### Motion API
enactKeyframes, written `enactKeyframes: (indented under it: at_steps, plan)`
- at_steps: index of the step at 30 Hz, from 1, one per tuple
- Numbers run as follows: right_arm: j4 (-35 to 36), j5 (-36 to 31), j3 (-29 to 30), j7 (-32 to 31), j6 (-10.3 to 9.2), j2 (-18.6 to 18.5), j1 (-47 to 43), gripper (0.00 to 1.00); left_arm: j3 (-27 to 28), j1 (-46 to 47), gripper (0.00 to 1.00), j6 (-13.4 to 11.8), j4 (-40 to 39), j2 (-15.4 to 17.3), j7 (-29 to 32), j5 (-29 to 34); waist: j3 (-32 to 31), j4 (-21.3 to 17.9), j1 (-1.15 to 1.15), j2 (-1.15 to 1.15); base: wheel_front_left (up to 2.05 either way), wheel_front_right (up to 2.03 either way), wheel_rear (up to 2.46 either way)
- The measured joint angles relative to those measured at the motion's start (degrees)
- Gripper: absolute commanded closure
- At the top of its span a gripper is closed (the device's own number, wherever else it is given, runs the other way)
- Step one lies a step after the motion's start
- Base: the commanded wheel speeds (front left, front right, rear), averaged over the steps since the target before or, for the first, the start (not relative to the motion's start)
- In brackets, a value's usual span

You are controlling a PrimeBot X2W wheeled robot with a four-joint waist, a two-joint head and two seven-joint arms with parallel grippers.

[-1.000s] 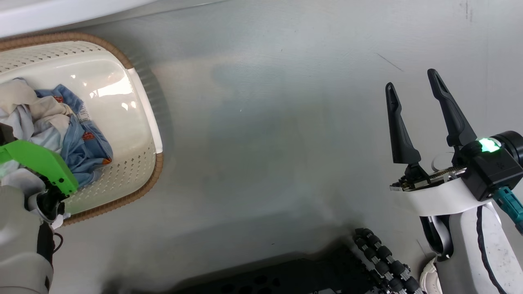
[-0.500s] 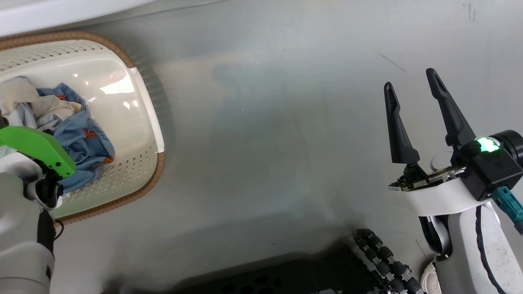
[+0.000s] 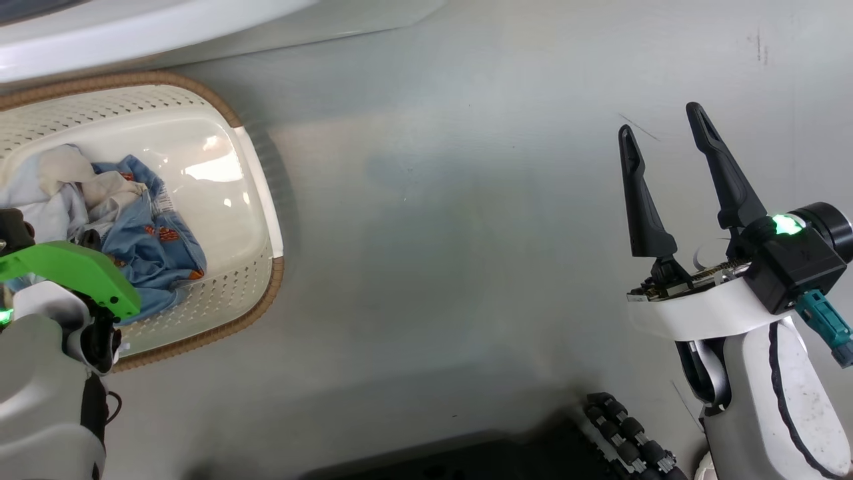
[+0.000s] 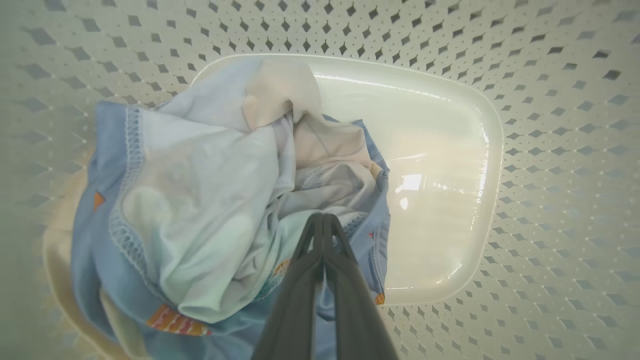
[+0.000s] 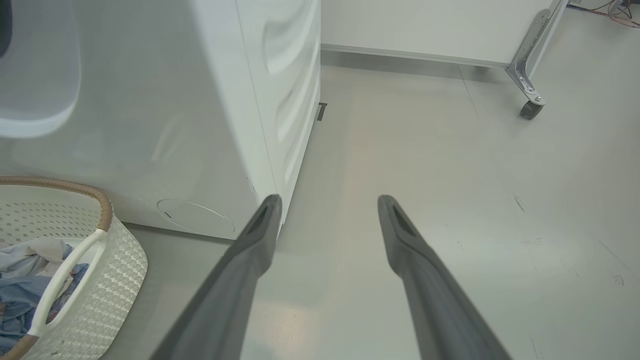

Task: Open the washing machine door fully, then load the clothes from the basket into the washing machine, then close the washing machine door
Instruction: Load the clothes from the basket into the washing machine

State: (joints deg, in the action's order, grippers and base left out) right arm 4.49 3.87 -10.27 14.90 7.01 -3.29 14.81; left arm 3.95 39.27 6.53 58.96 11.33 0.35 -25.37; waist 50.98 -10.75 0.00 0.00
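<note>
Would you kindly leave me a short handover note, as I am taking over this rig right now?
Left gripper: jaws shut, empty, above the clothes in the basket.
Right gripper: jaws open, empty, above bare floor.
The basket stands on the floor in front of the washing machine, with all visible clothes inside it.
No cloth gripped yet. Left: load all the clothes into the washing machine, then close it.

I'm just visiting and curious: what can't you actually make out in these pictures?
- Left wrist view: what lies right beneath the shut left gripper; its own fingers cover the spot.
- Head view: the basket runs off the left edge, behind the left arm.
- Right wrist view: the washing machine is cropped; open or shut, unclear.
</note>
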Motion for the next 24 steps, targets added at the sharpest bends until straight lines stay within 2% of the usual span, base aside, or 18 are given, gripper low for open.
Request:
enactKeyframes:
  at_steps: [13, 24]
  plan:
    - [-2.5, 0.7, 0.3, 0.0, 0.00, 0.1, 0.1, 0.00, -0.4, -2.8, 1.00, 0.5, -0.5, -3.6, -5.9, -2.0, -6.0, 1.5, 0.00, 0.00, 0.00, 0.00, 0.00]
    - [-5.1, 1.2, 1.3, 0.0, 0.00, 0.1, -0.1, 0.00, -1.6, -6.7, 1.00, 0.6, -2.6, -6.4, -11.3, -3.3, -13.7, 3.6, 0.00, 0.00, 0.00, 0.00, 0.00]
